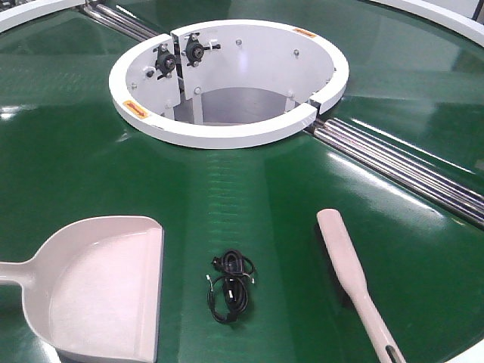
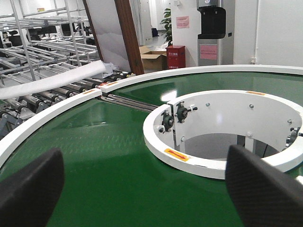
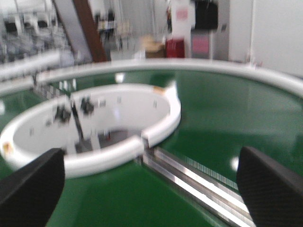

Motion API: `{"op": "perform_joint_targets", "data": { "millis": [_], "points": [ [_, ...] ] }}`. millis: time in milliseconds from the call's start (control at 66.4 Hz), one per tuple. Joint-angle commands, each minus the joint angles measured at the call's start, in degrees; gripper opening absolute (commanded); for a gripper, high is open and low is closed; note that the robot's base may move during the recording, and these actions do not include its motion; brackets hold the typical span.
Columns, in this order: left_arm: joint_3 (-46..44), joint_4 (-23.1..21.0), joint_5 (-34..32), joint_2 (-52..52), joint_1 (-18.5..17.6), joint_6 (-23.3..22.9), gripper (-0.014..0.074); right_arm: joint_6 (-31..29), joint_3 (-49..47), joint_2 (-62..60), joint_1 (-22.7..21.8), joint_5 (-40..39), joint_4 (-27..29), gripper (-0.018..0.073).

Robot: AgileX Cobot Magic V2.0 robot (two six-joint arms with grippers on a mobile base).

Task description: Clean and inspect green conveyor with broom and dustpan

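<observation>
A beige dustpan (image 1: 102, 291) lies on the green conveyor (image 1: 265, 197) at the front left, its handle pointing left. A beige broom (image 1: 352, 280) lies at the front right, handle toward the front edge. A black coiled cable (image 1: 231, 286) lies between them. Neither gripper shows in the front view. My left gripper (image 2: 142, 194) is open and empty over bare green belt. My right gripper (image 3: 151, 189) is open and empty; its view is blurred. The dustpan, broom and cable are out of both wrist views.
A white ring housing (image 1: 227, 132) with black bearings stands at the conveyor's centre. Metal rollers (image 1: 408, 170) run from it to the right and to the back left. In the left wrist view, roller racks (image 2: 42, 90) and a white outer rim (image 2: 42, 118) lie beyond.
</observation>
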Motion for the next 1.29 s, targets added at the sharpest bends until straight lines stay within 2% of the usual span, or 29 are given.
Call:
{"op": "perform_joint_targets", "data": {
  "millis": [0,226,407,482,587,678,753,798,934,1024,1280],
  "points": [
    [-1.95,-0.58,-4.12,0.72,-0.50,-0.14,0.0588,-3.90,-4.99,4.19,-0.28,5.49,1.17,0.0677],
    [-1.95,-0.58,-4.16,0.72,-0.50,-0.14,0.0573,-9.14,-14.87,19.87,-0.28,20.14,9.46,0.0663],
    [-1.95,-0.58,-3.96,0.72,-0.50,-0.14,0.0573,-8.89,-21.90,33.35,-0.06,27.96,10.14,0.0623],
    [-1.95,-0.58,-3.70,0.72,-0.50,-0.14,0.0573,-8.74,-24.63,37.79,2.37,29.26,9.80,0.0606],
    [-1.95,-0.58,-3.63,0.72,-0.50,-0.14,0.0573,-5.32,-28.92,43.49,9.02,29.28,6.99,0.0594],
    [-1.95,-0.58,-3.63,0.72,-0.50,-0.14,0.0573,3.22,-33.02,47.89,13.32,31.44,0.49,0.0595],
    [-1.95,-0.58,-3.45,0.72,-0.50,-0.14,0.0573,9.30,-36.69,51.58,14.55,36.98,-5.02,0.0595],
    [-1.95,-0.58,-3.24,0.72,-0.50,-0.14,0.0573,10.90,-39.23,53.43,14.55,40.54,-6.92,0.0595],
    [-1.95,-0.58,-2.85,0.72,-0.50,-0.14,0.0573,11.24,-46.16,59.46,14.49,52.89,-10.32,0.0595],
    [-1.95,-0.58,-2.85,0.72,-0.50,-0.14,0.0573,11.62,-48.84,62.55,14.49,56.97,-10.19,0.0595],
    [-1.95,-0.58,-2.79,0.72,-0.50,-0.14,0.0573,11.67,-49.54,67.30,14.67,57.76,-8.67,0.0595]
  ]
}}
